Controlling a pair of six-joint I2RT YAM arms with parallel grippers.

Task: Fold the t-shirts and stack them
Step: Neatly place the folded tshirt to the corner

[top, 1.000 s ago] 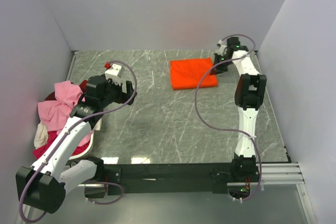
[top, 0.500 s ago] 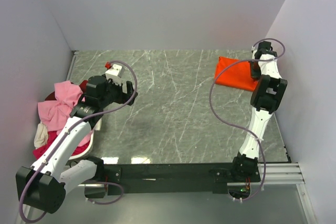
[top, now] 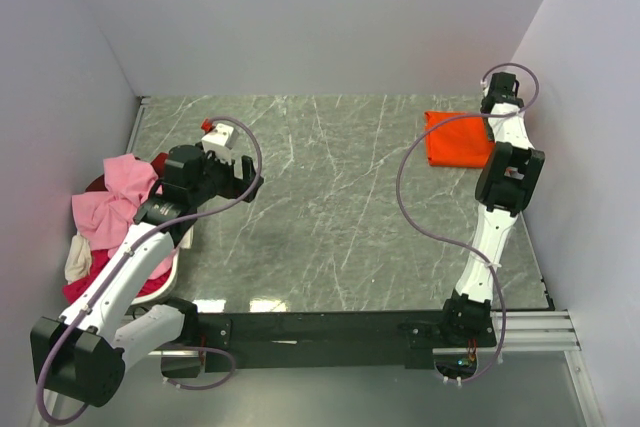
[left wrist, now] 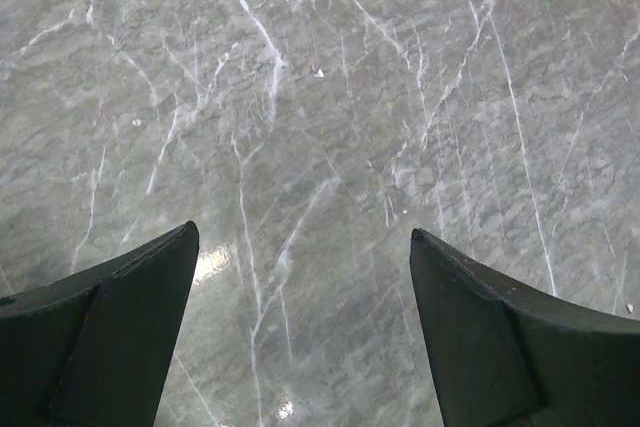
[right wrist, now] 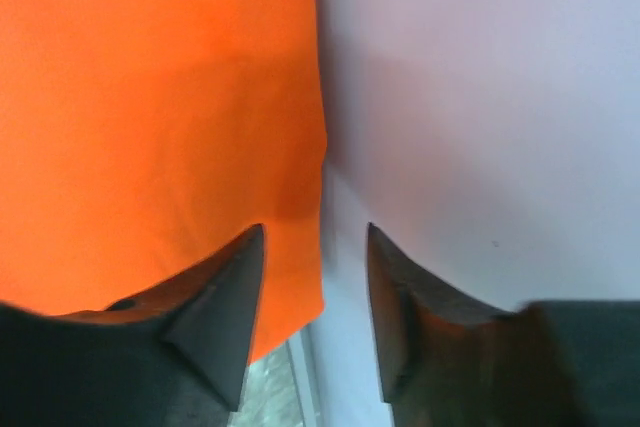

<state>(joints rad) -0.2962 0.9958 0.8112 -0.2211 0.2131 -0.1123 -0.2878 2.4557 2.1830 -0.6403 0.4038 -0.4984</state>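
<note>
One orange t-shirt [top: 458, 139] is folded. From above, it has slid from mid-table [top: 330, 207] to the far right corner by the wall [top: 560, 97], with the right fingers [top: 491, 112] at its edge. The other t-shirts [top: 120, 197] sit piled on the left. In the left wrist view, the left fingers [left wrist: 120, 327] are wide apart and hold nothing. In the right wrist view, the right fingers are apart over the shirt's edge, not pinching it. This corner looks like the stacking spot, so another shirt probably comes next.
</note>
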